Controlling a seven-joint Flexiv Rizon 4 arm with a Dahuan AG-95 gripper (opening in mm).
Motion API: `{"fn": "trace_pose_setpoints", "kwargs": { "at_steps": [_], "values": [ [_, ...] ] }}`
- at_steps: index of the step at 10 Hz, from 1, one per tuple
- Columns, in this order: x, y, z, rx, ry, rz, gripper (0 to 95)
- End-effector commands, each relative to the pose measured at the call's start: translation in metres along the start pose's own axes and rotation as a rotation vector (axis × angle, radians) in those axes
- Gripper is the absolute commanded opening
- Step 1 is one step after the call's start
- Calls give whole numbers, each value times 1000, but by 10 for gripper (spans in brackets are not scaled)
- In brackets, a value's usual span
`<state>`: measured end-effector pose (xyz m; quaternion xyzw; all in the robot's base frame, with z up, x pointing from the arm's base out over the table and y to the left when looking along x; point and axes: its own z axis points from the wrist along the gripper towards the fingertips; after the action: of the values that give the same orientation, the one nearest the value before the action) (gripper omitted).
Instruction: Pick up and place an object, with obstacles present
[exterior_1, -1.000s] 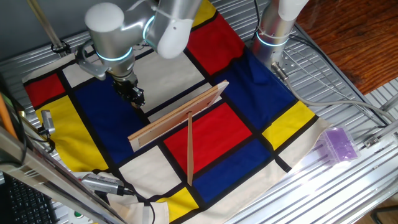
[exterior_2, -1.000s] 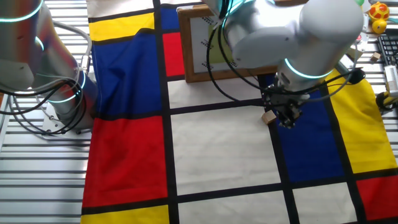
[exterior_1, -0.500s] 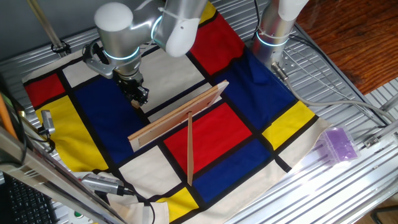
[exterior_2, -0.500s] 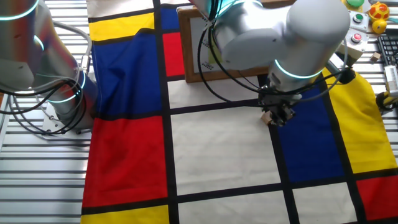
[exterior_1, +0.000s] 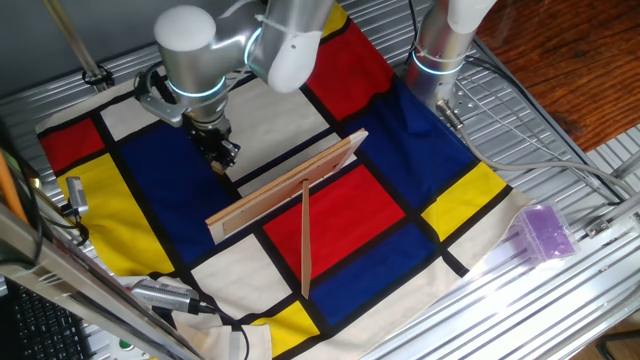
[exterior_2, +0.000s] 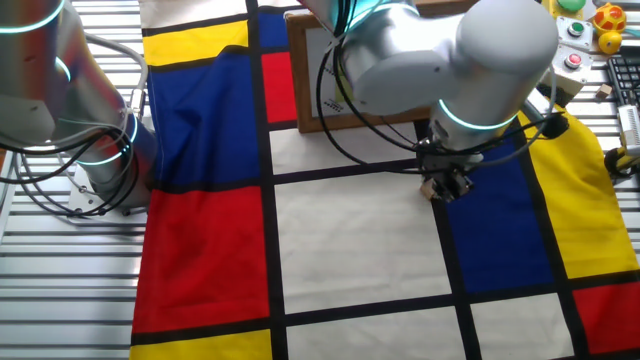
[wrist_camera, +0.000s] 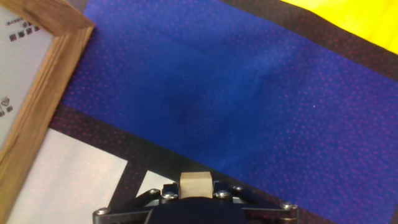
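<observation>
Over blue cloth, gripper clamps small tan wooden cube.

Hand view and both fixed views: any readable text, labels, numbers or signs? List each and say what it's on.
No text can be read in any view.
Framed board: small dark printed marks on its white face, too small and blurred to read in the hand view.
Same board in the other fixed view: rows of dark marks, also unreadable.
Wooden block, gripper, patterned cloth, purple box: no markings visible.
</observation>
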<state>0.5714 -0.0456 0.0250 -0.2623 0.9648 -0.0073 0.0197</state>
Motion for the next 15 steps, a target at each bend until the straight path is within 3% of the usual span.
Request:
{"fn": "trace_pose_setpoints", "kwargs": {
  "at_steps": [1, 2, 5, 6, 10, 12, 15],
  "values": [
    [0, 1, -9, -11, 4, -1, 0],
    [0, 1, -13, -14, 4, 2, 0],
    [0, 14, -70, -69, 14, 42, 0],
    [-1, 28, -101, -71, 32, 59, 0],
    [-7, 76, -167, -77, 53, 81, 0],
    [-9, 75, -184, -90, 73, 77, 0],
    [-6, 73, -191, -94, 92, 59, 0]
  ]
}}
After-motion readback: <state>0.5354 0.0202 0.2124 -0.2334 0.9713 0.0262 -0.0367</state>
